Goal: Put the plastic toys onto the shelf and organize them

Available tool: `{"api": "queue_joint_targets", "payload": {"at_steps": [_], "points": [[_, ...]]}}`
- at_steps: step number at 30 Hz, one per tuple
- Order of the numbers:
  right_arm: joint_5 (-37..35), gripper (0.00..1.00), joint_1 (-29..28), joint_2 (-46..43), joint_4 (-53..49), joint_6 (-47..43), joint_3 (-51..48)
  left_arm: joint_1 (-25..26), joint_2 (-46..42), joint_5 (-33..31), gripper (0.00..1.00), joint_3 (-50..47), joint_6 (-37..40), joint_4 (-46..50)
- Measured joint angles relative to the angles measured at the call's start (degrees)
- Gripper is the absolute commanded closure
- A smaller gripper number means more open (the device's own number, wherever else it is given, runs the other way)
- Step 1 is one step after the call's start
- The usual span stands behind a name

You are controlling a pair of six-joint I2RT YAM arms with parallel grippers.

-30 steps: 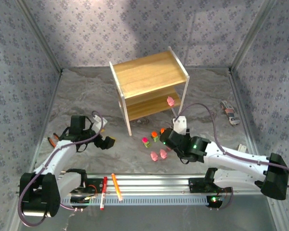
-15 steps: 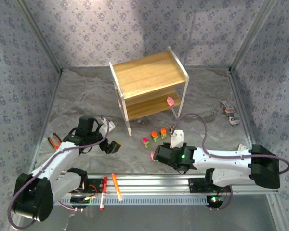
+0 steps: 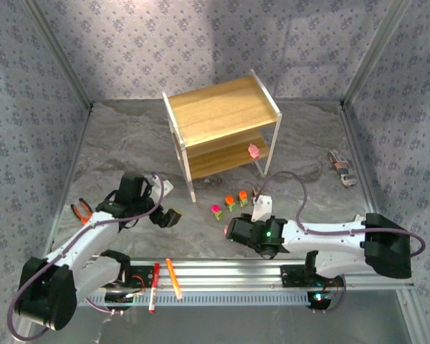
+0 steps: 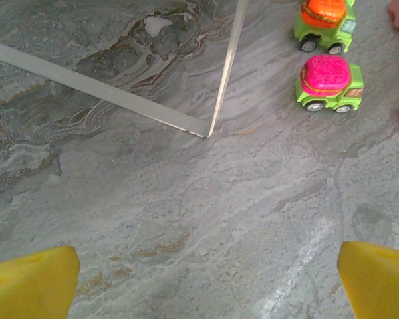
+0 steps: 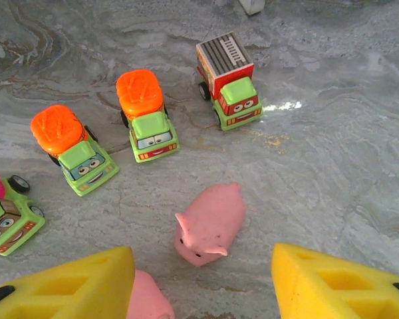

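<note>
Right wrist view looks down at a slant on a pink pig (image 5: 209, 224) sitting on the marbled table (image 5: 332, 153) between the yellow pads (image 5: 73, 286) of the right gripper (image 5: 203, 279). The pads stand apart and touch nothing, while a second pink figure (image 5: 148, 299) peeks out beside one of them. Beyond the pig the green trucks sit in a loose row: an orange-topped truck (image 5: 146, 116), a second orange truck (image 5: 76, 146), a striped-roof truck (image 5: 227, 80) and, at the edge, a magenta-topped truck (image 5: 3, 216). From above, the shelf (image 3: 218, 107) stands farther back with one pink toy (image 3: 254, 150) on its lower board. The left gripper (image 4: 206, 286) hovers spread wide over bare table near the shelf's white foot (image 4: 227, 66), holding nothing.
</note>
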State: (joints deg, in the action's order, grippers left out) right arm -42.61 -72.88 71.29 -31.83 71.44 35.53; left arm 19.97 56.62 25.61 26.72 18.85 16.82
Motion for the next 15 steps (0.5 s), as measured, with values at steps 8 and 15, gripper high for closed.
{"api": "queue_joint_targets", "payload": {"at_steps": [8, 15], "points": [[1.9, 0.45, 0.7, 4.2, 2.7, 1.2, 0.0, 4.6, -1.2, -2.9, 0.0, 2.7, -2.0, 2.9], [4.6, 0.46, 3.0, 8.0, 6.3, 1.2, 0.0, 6.4, -0.3, -2.2, 0.0, 6.0, -4.0, 3.0]]}}
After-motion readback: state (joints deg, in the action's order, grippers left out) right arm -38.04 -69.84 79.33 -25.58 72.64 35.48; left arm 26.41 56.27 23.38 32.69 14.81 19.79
